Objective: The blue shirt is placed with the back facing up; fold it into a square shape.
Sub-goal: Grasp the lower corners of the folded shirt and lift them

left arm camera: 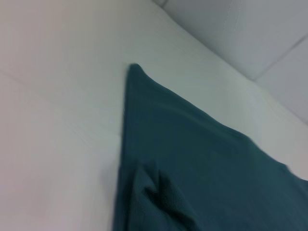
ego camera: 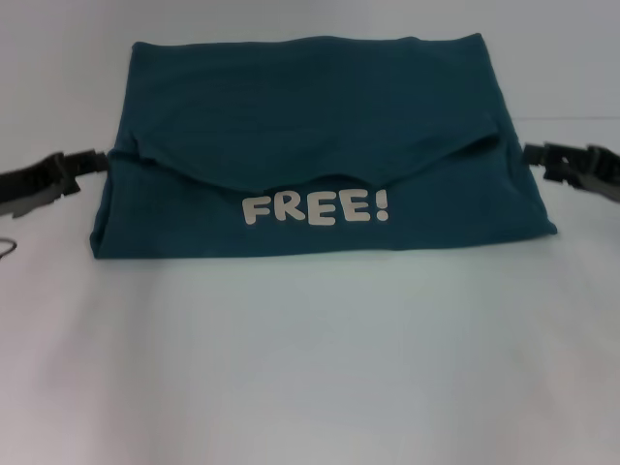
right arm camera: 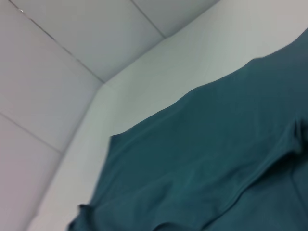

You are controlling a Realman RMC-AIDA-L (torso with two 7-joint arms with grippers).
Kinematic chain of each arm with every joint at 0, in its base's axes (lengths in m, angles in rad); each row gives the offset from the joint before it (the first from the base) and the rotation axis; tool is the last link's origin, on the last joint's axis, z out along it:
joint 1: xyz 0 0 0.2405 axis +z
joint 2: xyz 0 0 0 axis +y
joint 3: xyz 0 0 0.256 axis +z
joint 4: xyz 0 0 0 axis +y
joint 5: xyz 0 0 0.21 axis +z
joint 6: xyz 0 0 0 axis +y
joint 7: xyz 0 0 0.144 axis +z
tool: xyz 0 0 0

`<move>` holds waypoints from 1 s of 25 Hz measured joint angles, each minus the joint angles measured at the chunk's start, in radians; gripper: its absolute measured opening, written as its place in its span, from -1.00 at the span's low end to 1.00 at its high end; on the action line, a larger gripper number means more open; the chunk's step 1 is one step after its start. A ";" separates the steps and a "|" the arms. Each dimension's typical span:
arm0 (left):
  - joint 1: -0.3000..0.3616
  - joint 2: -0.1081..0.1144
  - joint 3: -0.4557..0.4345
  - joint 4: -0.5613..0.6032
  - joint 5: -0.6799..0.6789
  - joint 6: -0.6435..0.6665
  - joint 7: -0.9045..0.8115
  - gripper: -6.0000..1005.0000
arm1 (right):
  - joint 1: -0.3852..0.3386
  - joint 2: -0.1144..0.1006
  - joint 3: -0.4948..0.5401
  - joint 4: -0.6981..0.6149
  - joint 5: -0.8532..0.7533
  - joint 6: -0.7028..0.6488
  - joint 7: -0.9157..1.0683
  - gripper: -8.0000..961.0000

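Your left gripper is moving well above the table at the left edge of the blue shirt, its dark fingertips above the cloth about halfway along that side; you cannot tell from the head view how far apart the jaws are standing. Your right gripper is mirroring it on the opposite side, its tip just beside the shirt's right edge at about the same height, and its opening is equally impossible to judge. Between the two, the shirt is lying flat on the white table as a wide, roughly rectangular bundle, already folded: an upper layer of plain teal fabric is lying over the far part, ending in a curved edge, and just nearer than that edge the white lettering "FREE!" is showing face up. In the left wrist view you are looking along the shirt toward a pointed corner, with a small crumple of cloth close to the camera. In the right wrist view the shirt is filling much of the picture, smooth with shallow wrinkles, the white table and pale wall panels lying beyond it.
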 joint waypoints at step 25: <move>-0.041 -0.002 -0.068 -0.236 0.002 -0.067 0.305 0.29 | -0.053 -0.014 0.135 0.066 0.020 -0.158 -0.085 0.41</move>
